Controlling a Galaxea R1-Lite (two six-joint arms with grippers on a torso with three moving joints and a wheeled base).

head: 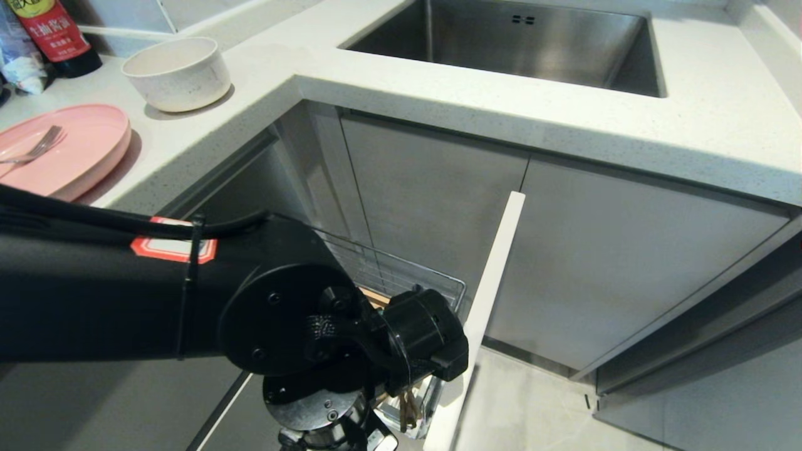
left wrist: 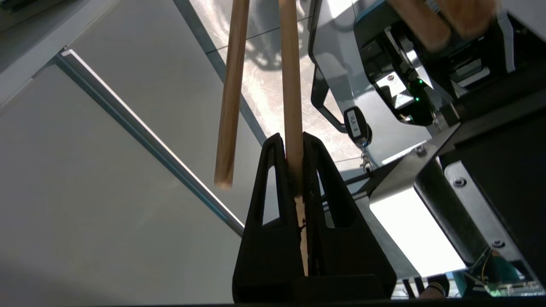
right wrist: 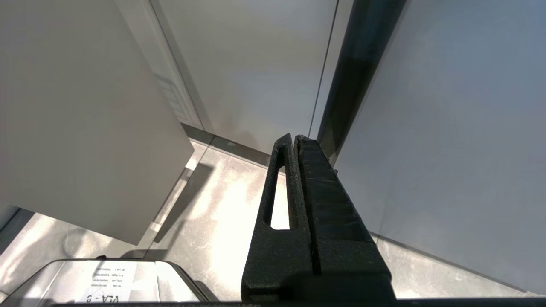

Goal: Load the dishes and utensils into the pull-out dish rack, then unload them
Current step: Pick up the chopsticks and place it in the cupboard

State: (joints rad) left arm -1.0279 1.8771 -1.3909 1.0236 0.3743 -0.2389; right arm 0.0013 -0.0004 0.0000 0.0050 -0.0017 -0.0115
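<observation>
**Left gripper holds chopsticks low over the pulled-out dish rack, one stick hanging loose**

A pale stone counter fills the far half of the head view, with a steel sink sunk into it at the far right. Below it, the pull-out dish rack stands drawn out from the cabinets, its narrow front panel edge-on and its chrome wire back showing behind the arm.

The left arm reaches in from the near left and hides most of the rack. The left gripper is clenched on the chopsticks. In the left wrist view only one stick sits between the jaws; the other hangs just beside it, apart at its end, and whether anything pins it cannot be told. In the head view the sticks' ends show low by the rack's near corner.

The pink plate lies on the counter at the far left with the fork resting on it. The speckled bowl stands upright just beyond the plate. A sauce bottle stands farther left.

The right gripper hangs pressed closed and empty well above the floor, well away from the work.

The likely trouble is the loose stick. If it is held only by friction against its partner, a tilt or jolt could let it slide out and drop through the wire or onto the floor. The arm also blocks the head view of the rack, so a misjudged path could knock the sticks against the wire or front panel.
</observation>
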